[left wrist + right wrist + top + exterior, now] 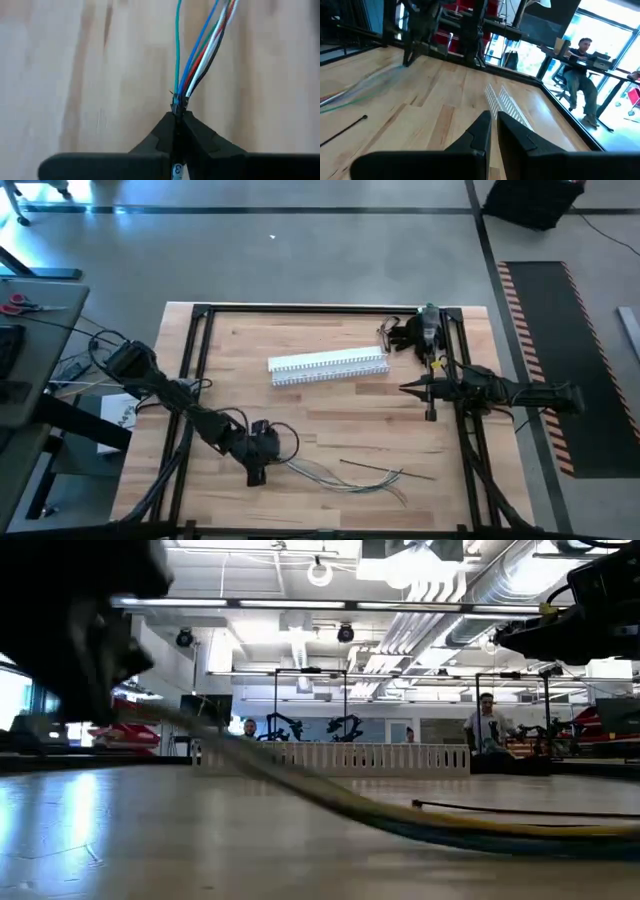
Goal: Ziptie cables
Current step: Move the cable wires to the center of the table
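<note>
Cables [345, 476] lie on the near part of the wooden table [330, 415], one end pinched between the closed fingers of the left gripper [255, 472], the bunch running away from it toward the right, roughly along the table's near edge. A black ziptie [385, 469] lies beside them. The right gripper [405, 388], fingers nearly together and empty, hovers near the white slotted channel [328, 366]; a seated person [580, 75] shows in the workshop beyond.
</note>
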{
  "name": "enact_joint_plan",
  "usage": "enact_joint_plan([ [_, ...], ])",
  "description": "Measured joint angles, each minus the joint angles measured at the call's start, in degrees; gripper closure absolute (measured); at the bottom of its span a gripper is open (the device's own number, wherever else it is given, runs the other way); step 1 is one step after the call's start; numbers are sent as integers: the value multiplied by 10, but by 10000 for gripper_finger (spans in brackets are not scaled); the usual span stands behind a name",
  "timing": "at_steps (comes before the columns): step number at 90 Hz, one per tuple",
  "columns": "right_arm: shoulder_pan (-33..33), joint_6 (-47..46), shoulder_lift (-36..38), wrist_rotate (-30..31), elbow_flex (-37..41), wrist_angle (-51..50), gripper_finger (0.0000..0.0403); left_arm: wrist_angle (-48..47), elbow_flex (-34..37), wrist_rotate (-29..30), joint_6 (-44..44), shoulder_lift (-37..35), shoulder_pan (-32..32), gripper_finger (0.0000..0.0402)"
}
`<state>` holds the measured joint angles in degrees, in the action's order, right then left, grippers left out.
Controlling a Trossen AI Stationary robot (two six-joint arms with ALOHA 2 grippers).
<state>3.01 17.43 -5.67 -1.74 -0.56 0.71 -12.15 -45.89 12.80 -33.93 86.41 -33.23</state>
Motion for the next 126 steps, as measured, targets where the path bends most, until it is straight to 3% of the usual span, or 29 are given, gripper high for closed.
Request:
enact_joint_plan([
  [16,0,0,0,0,0,0,387,60,-69,8,84,-36,44,399],
  [37,0,0,0,0,0,0,387,166,-167,-25,245,-28,142,400],
  [56,0,0,0,0,0,0,387,272,-257,-95,349,10,243,401],
  [74,0,0,0,0,0,0,387,283,-328,-160,378,51,290,401],
  [89,0,0,0,0,0,0,387,253,-312,-172,378,51,288,401],
  [110,0,0,0,0,0,0,387,257,-202,-141,313,59,293,401],
  [126,0,0,0,0,0,0,387,205,-147,-139,281,59,303,401],
])
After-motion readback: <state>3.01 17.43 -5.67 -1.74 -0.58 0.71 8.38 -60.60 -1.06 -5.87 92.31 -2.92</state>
